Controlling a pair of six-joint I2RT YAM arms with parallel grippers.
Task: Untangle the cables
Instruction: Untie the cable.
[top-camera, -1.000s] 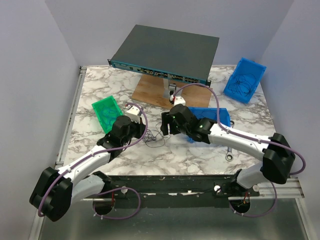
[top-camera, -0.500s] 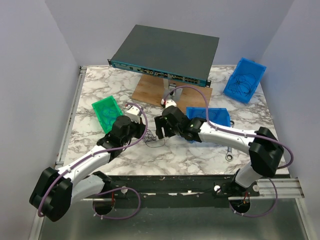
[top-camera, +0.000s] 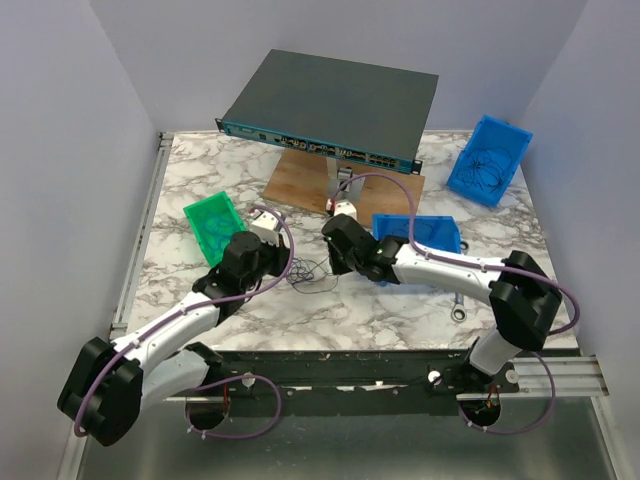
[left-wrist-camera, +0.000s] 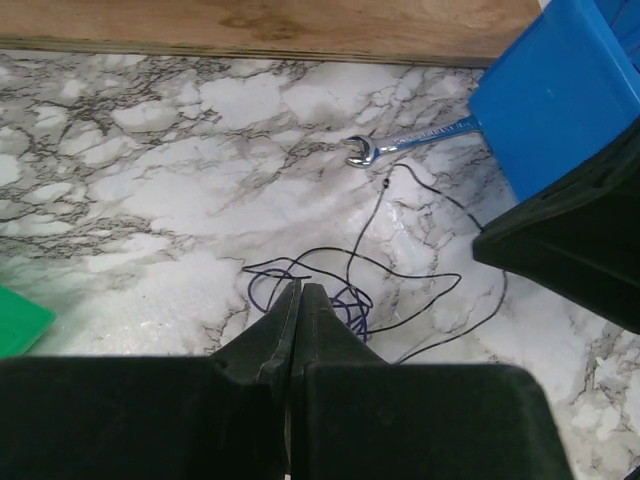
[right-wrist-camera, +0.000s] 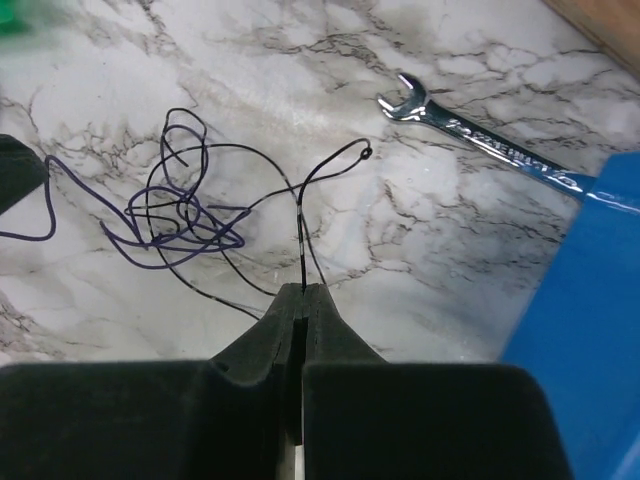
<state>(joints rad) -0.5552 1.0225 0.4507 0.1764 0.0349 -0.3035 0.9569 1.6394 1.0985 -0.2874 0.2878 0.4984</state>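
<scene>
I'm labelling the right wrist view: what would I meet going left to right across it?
In order: tangle of thin dark cables → chrome open-ended wrench → blue plastic bin.

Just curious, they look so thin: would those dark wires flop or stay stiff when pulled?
Probably floppy: the cables lie in loose, uneven loops on the marble table. Likely very light, being hair-thin, so they should drag rather than resist. One strand may slip from the tips of the shut right gripper.
</scene>
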